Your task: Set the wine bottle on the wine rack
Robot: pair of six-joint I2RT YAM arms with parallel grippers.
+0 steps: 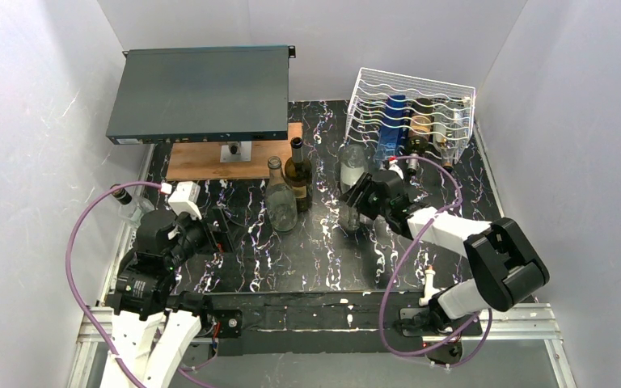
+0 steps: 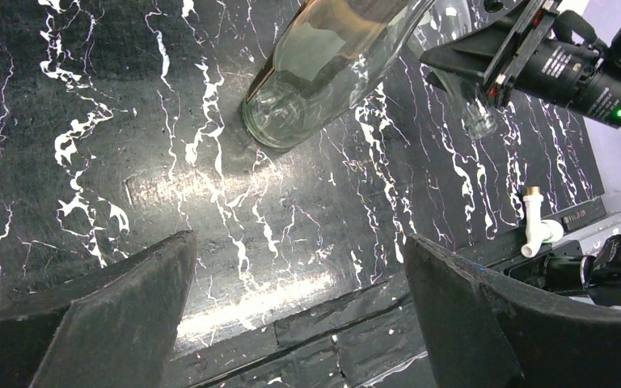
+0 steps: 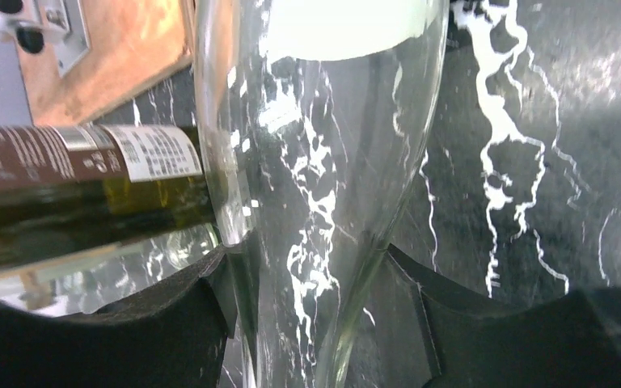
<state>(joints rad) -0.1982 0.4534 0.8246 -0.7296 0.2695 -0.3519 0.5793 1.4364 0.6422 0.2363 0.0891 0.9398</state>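
Right end effector (image 3: 311, 275) is closed around the clear wine bottle (image 1: 351, 171). One finger presses each side of the glass where the body narrows. That is likely because the slimmer section fits the jaws and leaves the wide, white-labelled part free to settle into a cradle. Whether the bottle rests on the tabletop (image 1: 323, 259) or is already lifted, I cannot tell. It sits near mid-tabletop, with the wine rack (image 1: 369, 101) at about 1 o'clock from it, near by; several cradles there already hold bottles. At 9 o'clock of the held bottle stand a dark labelled bottle (image 1: 297, 174) and another clear bottle (image 1: 280, 202). They are close enough that the swing toward the rack should, I judge, go away from them. Left end effector (image 2: 299, 315) hangs open and empty over bare tabletop at 8 o'clock, apparently parked out of the way.
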